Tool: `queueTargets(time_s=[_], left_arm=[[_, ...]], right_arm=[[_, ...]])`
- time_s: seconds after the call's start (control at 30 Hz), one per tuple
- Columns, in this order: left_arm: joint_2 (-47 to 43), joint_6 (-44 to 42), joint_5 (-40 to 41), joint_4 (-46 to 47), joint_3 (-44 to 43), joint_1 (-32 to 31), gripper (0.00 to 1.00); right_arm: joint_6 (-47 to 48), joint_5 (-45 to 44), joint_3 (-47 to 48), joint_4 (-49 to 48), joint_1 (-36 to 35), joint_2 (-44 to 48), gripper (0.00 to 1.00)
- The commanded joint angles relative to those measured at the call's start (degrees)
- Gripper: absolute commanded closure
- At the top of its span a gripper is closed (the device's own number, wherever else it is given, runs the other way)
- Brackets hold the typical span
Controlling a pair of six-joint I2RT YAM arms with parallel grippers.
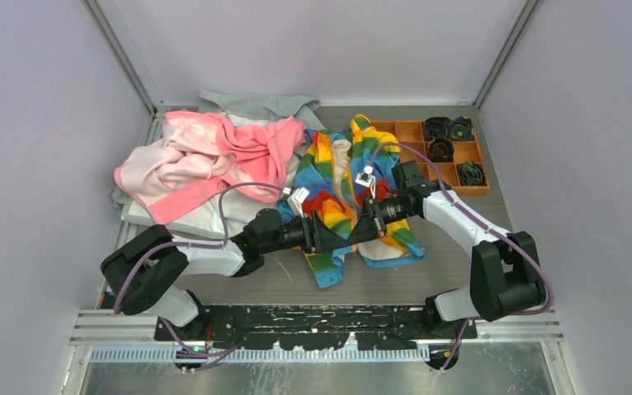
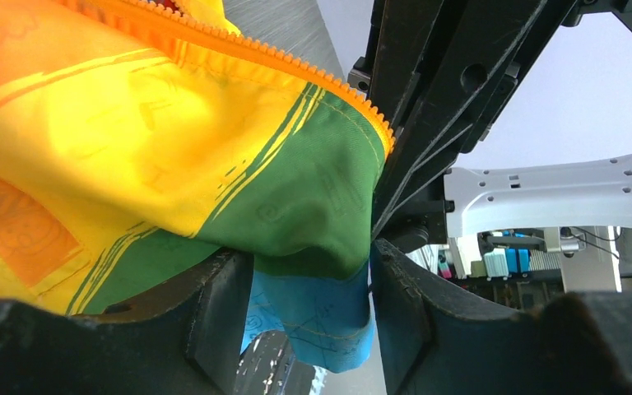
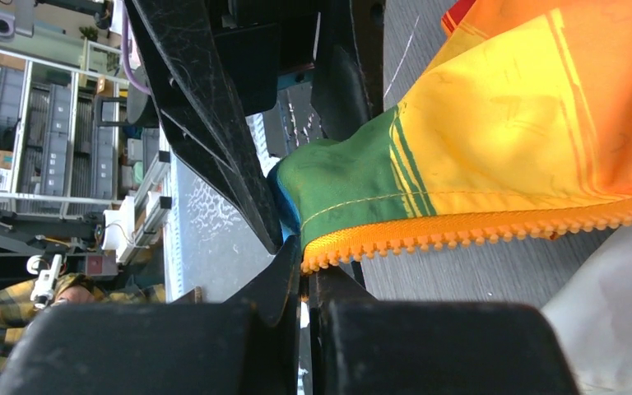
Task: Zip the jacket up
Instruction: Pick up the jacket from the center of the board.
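**Zip not yet joined: right gripper clamped on the zip's bottom end, left gripper parted at the hem**

Right gripper (image 3: pixel 304 276): the fingers are pressed together on the lower end of the orange zipper (image 3: pixel 477 230), where the teeth run out at the green stripe. This is a firm pinch on the tape edge.

Left gripper (image 2: pixel 313 325): the fingers stand apart. Blue and green hem cloth hangs loosely in the gap between them and is not pinched. This gripper holds nothing.

The two grippers meet nose to nose over the lower front of the jacket (image 1: pixel 327 161). The jacket lies open at the middle of the table (image 1: pixel 263 284), collar towards the far edge and hem towards the near edge. Cream lining shows between the two front panels.

Outward from there, a pink garment (image 1: pixel 214 152) lies heaped at the far left, over a grey garment (image 1: pixel 255 105). An orange tray (image 1: pixel 412 132) of black rolled items sits at the far right corner.

Assessment: the step in hand appears to be passing one bottom end of the zip to the left gripper before mating the two. The slider cannot be made out in any view.

Next move, as judged: the left gripper needs to close on the hem of the same panel, so that the right gripper can let go. Both ends must then be brought level and seated, with the hem kept taut so the teeth do not skew.
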State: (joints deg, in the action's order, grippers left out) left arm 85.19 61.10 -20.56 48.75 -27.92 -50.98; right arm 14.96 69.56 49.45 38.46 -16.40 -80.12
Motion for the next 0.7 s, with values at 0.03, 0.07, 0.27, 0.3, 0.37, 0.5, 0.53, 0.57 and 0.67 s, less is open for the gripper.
queueTargets(time_s=[0.03,0.07,0.27,0.3,0.37,0.5,0.53,0.57,0.67], left_arm=[[2.26,0.14,-4.01,7.74,-2.17,0.18,0.45],[2.65,0.27,-4.31,8.22,-2.22,0.18,0.45],[4.71,1.35,-5.95,10.55,-2.59,0.18,0.48],[5.03,1.45,-6.25,10.53,-2.80,0.18,0.49],[5.53,1.52,-6.76,10.55,-3.16,0.19,0.49],[6.44,1.63,-7.71,10.44,-3.82,0.18,0.52],[6.65,1.59,-8.00,10.40,-3.92,0.16,0.54],[6.95,1.67,-8.26,10.32,-4.08,0.18,0.56],[7.91,1.90,-9.11,10.46,-4.44,0.26,0.61]], right_arm=[[1.61,2.08,2.64,1.09,-0.18,0.34,0.99],[1.51,1.89,2.73,1.09,-0.26,0.19,0.99],[-0.82,0.42,2.42,-0.79,-0.20,-0.44,0.99],[-0.99,0.43,2.41,-0.91,-0.21,-0.65,0.99],[-1.69,0.42,2.26,-1.50,-0.24,-0.78,0.99],[-2.55,0.22,2.39,-1.98,-0.14,-1.13,0.99],[-2.73,0.20,2.40,-2.08,-0.12,-1.15,0.99],[-2.80,0.20,2.40,-2.16,-0.11,-1.10,0.99],[-3.24,0.09,2.45,-2.31,0.37,-1.21,0.99]])
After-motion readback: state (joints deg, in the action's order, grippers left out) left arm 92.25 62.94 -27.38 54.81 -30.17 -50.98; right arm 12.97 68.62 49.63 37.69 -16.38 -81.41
